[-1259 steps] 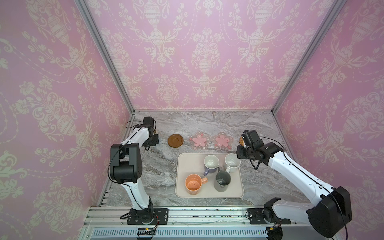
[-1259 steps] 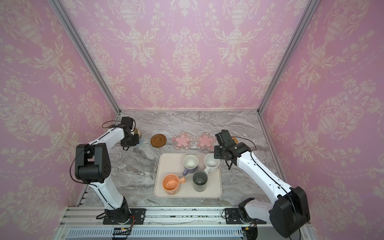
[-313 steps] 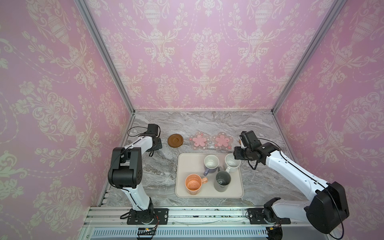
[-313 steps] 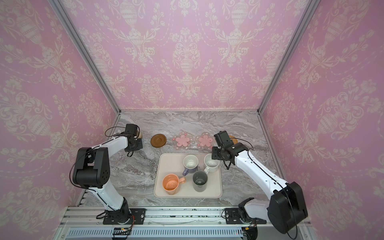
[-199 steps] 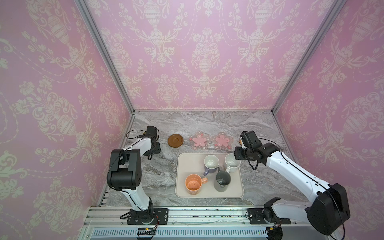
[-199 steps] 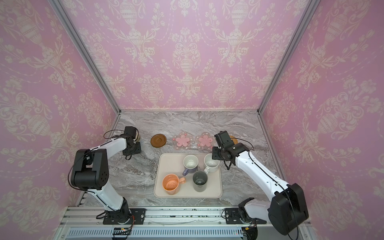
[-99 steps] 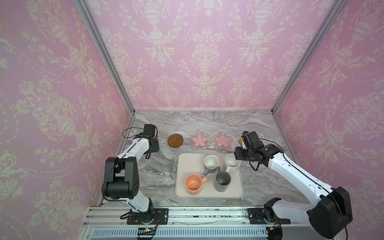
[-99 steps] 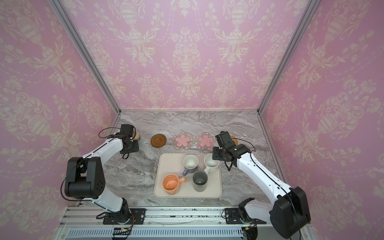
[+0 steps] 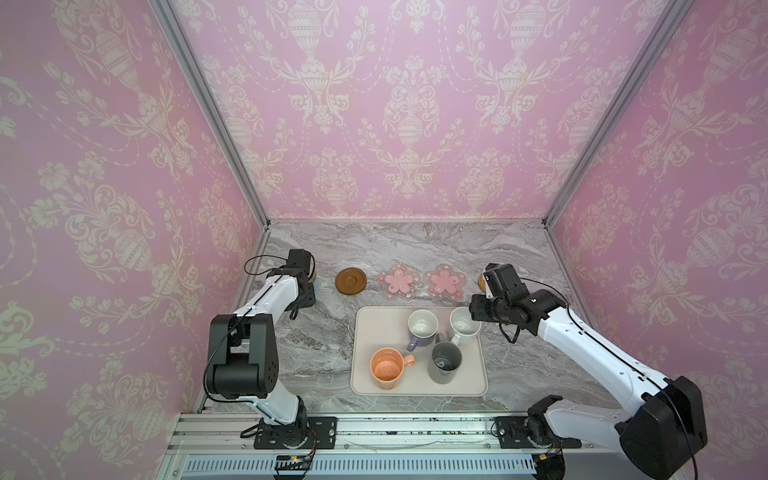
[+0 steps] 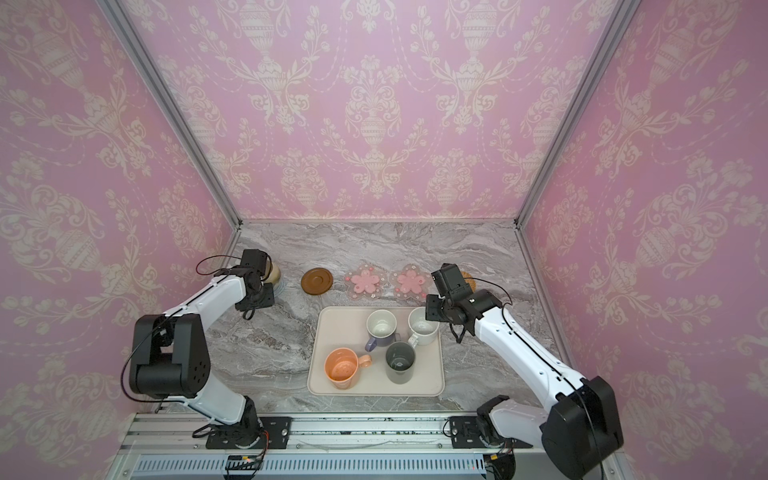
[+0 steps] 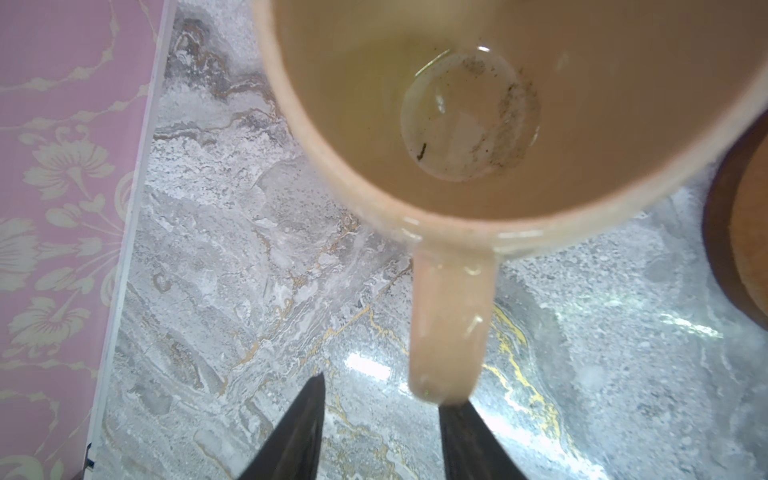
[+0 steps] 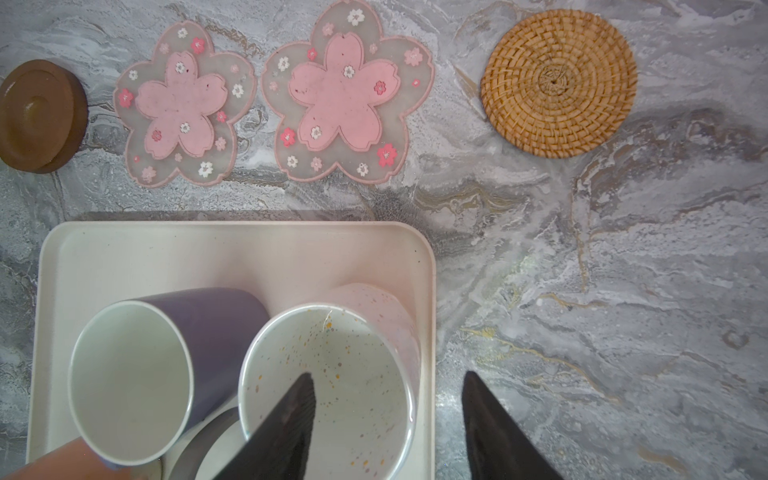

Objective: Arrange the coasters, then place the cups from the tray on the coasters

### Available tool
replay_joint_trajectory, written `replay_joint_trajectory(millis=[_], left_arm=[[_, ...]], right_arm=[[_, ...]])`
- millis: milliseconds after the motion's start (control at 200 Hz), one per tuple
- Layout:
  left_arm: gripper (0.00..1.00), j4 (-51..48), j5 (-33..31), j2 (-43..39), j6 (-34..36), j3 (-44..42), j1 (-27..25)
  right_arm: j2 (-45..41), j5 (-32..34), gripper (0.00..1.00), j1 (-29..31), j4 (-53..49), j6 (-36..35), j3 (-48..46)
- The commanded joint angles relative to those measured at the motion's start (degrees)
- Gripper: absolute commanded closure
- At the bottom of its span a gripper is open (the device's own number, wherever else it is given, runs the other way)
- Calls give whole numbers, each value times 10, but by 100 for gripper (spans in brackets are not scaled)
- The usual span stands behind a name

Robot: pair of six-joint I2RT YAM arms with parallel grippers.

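We count the coaster half of the job as done. All five lie in one row on the marble tabletop (image 9: 324, 345) behind the tray (image 9: 361, 374): the dark brown disc (image 9: 351, 281), the two pink flower coasters (image 9: 400, 282) (image 9: 445, 283) side by side, and the tan rattan round (image 12: 559, 83) at the right end. At the left end only a sliver of the blue-grey woven coaster (image 10: 281, 289) shows, beside the base of the olive-yellow mug (image 10: 272, 272).

That mug is the one cup off the tray, and we judge it seated on its coaster, though its own body hides most of the contact. In the left wrist view the left gripper (image 11: 382, 390) sits just behind the mug's handle with its fingers apart. The handle tip overlaps one finger and is not pinched, so this claw is open and holds nothing.

Four cups remain on the tray: the peach-orange mug (image 9: 387, 368), the lavender mug (image 9: 422, 328), the dark grey mug (image 9: 446, 361) and the white speckled mug (image 9: 464, 325).

The right gripper (image 12: 388, 374) hovers above the speckled mug's rim, one finger over the cup and one outside past the tray's rim. The jaws are spread and not yet closed on it. We take this cup as the one in hand, perhaps bound for the rattan coaster nearby. So one of five placements looks complete.
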Motion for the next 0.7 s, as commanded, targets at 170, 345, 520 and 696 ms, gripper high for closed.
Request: replay_joint_trajectory(millis=[170,345,520,696], left_arm=[[53,-30,-52,-2,2,26,7],[53,-31,-29,-6,6,30,12],[53,4,71,-57,11,0,3],[52,4,96,-69,18,-5,-14]], right_arm=[[-34,9,41,3,-6,6,-17],[-37,8,41,4,-7,7,-18],[-41,10,41,4,-7,10,-18],[-36,5,41,4,-5,13,-18]])
